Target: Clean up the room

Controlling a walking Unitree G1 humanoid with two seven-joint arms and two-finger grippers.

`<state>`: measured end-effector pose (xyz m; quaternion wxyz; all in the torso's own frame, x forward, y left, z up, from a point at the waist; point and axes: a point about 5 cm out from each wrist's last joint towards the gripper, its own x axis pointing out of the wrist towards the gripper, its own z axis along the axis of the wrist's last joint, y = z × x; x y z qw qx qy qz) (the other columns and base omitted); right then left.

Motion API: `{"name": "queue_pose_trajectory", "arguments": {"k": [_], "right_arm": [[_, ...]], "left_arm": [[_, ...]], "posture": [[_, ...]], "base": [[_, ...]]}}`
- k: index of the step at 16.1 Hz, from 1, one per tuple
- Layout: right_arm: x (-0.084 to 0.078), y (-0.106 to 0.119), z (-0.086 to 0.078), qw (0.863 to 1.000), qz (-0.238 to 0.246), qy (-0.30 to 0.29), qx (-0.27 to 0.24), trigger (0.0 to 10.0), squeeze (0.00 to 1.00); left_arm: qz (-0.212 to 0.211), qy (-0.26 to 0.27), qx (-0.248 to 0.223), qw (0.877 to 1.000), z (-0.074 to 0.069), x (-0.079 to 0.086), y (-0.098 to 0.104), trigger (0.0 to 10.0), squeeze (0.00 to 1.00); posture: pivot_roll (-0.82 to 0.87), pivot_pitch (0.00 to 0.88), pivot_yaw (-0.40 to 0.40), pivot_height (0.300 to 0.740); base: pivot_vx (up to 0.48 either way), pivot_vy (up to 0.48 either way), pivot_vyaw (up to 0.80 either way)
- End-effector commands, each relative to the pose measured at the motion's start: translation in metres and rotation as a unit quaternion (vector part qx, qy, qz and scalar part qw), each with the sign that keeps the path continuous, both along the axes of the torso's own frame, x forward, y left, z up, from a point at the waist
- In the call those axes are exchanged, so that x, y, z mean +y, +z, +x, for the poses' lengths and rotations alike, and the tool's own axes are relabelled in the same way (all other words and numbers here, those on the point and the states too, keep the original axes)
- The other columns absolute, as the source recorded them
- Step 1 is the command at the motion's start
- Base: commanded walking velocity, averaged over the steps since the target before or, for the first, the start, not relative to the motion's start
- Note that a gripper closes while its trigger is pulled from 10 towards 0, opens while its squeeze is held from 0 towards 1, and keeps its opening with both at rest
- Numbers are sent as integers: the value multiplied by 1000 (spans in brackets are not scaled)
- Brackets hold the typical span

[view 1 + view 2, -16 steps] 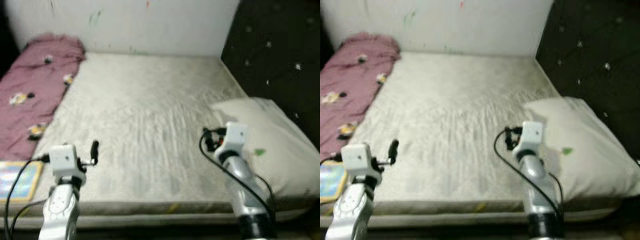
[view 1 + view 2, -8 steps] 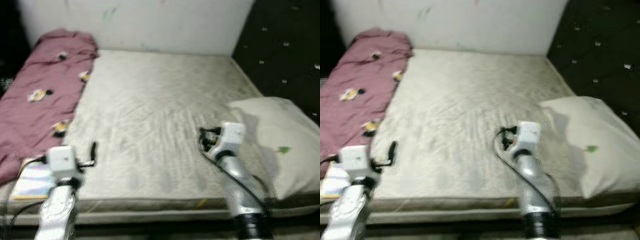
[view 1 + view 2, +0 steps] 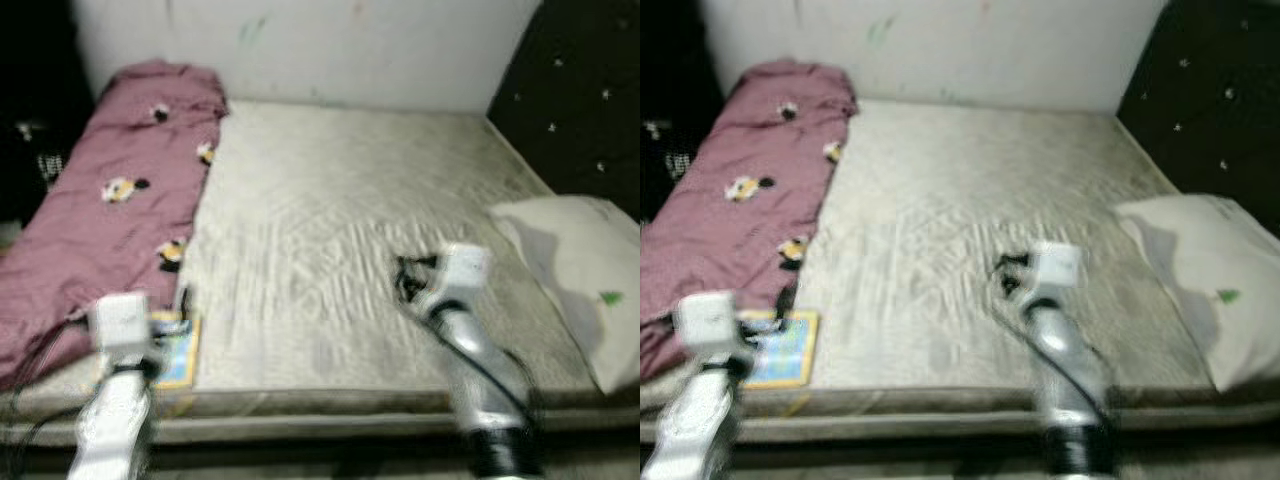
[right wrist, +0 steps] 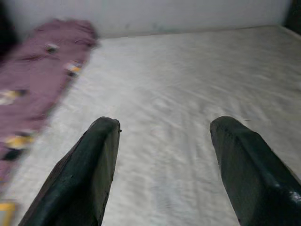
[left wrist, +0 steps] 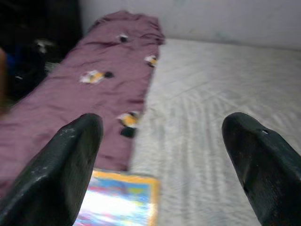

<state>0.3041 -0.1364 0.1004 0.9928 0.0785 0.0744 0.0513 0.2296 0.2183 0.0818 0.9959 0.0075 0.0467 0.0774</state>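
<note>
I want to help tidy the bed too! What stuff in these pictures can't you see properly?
- Book: blurred in the head views, and the left arm covers one corner; its cover picture is unreadable.
- Pillow: cut off by the right edge in the left eye view.
- Dark corner beside the blanket: too dark to tell what lies there.
- Left end effector and right end effector: open, with their finger bases past the wrist views' edges.
</note>
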Motion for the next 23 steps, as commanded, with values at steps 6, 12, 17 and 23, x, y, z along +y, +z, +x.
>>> {"name": "queue_pose_trajectory", "arguments": {"k": [6,12,17,23], "right_arm": [[-15,-1,1,1000,-13,-19,5,10000,0],[-14,-1,2,1000,-13,-19,5,10000,0],[-18,-1,3,999,-21,-32,5,10000,0],[-18,-2,4,999,-21,-32,7,10000,0]], "left_arm": [[-6,-13,-7,1000,3,-8,2,10000,0],[-6,-13,-9,1000,4,-9,3,10000,0],[-8,-15,-11,1000,5,-8,4,10000,0],[-5,-17,-12,1000,5,-8,4,10000,0]], "posture": [[-16,0,-60,740],[-17,0,-57,740],[-18,0,-56,740],[-21,0,-54,740]], "base": [[0,480,0],[0,480,0],[0,480,0],[0,480,0]]}}
